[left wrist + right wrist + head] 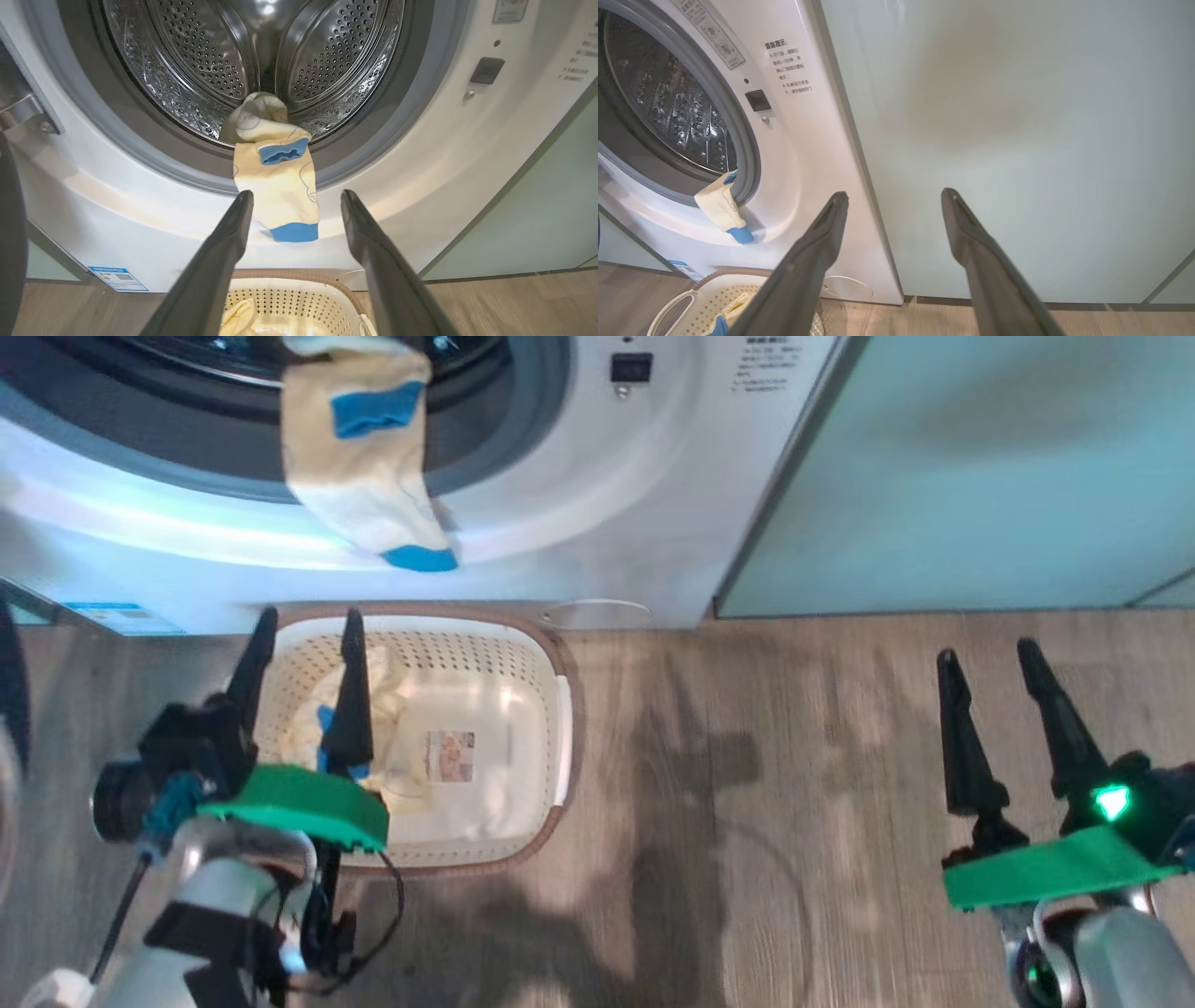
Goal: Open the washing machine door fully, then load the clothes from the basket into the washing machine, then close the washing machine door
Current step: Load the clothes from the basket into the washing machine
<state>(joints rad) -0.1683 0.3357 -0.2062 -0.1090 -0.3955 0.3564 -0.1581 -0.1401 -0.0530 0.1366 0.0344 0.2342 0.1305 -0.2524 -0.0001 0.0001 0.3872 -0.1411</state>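
Wood-grain floor (747,784) meets the white washer (597,523), drum (252,56) open, one pale yellow, blue-patched garment (359,457) draped half out over the ring. More clothes (397,709) lie bunched in the basket (485,649) below the left pincer (308,621), which is spread wide and empty; the right pincer (988,653), also wide, hangs well apart. The next pick likely calls for a deep grip on the bunch and a release well inside the drum.
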